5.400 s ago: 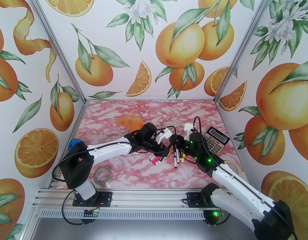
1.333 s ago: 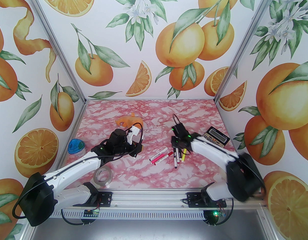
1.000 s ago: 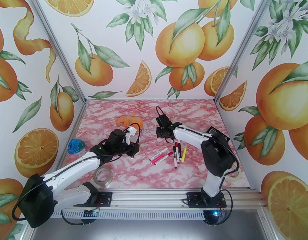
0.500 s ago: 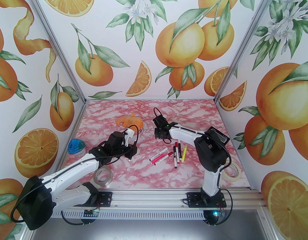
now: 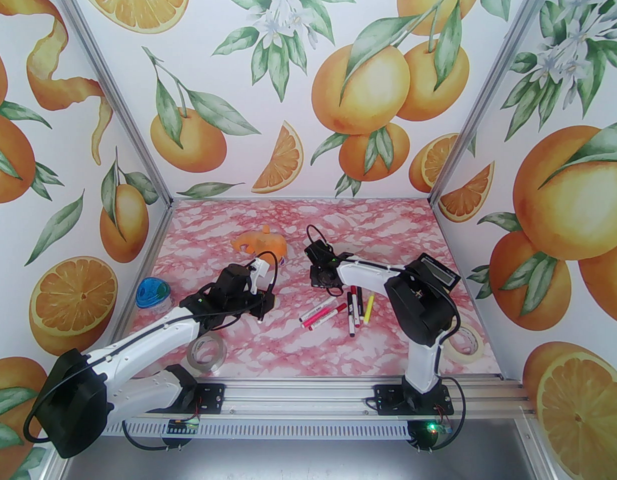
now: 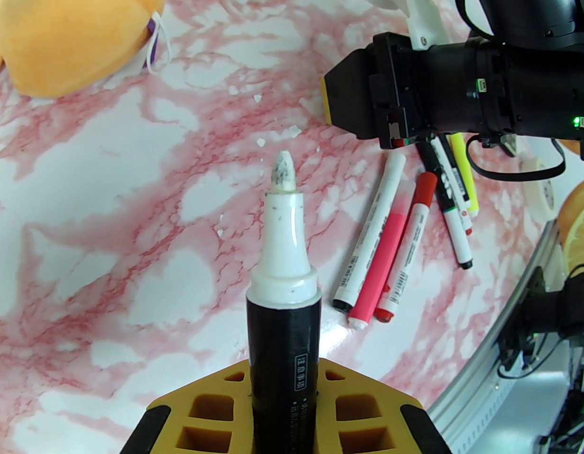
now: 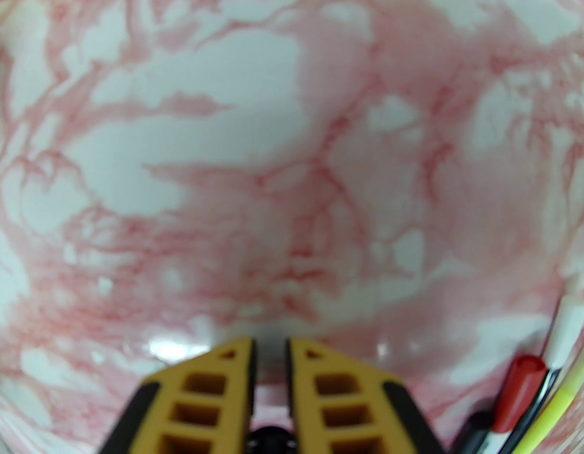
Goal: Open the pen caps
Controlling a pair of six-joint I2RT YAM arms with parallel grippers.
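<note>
1. From above, my left hand (image 5: 261,312) sits left of the loose pens (image 5: 321,314) on the desk (image 5: 298,363). My right hand (image 5: 321,283) hangs just behind them.
2. On the left wrist camera, my left hand (image 6: 282,381) pinches a black marker (image 6: 282,343) with its cap off and its white nib (image 6: 285,173) bare. The loose pens (image 6: 396,244) lie beyond it to the right, one wearing a red cap (image 6: 427,188).
3. On the right wrist camera, my right hand (image 7: 269,348) is slightly open low over bare desk (image 7: 225,135). I cannot identify the dark shape deep between its fingers. The red cap (image 7: 524,386) lies at the lower right.
</note>
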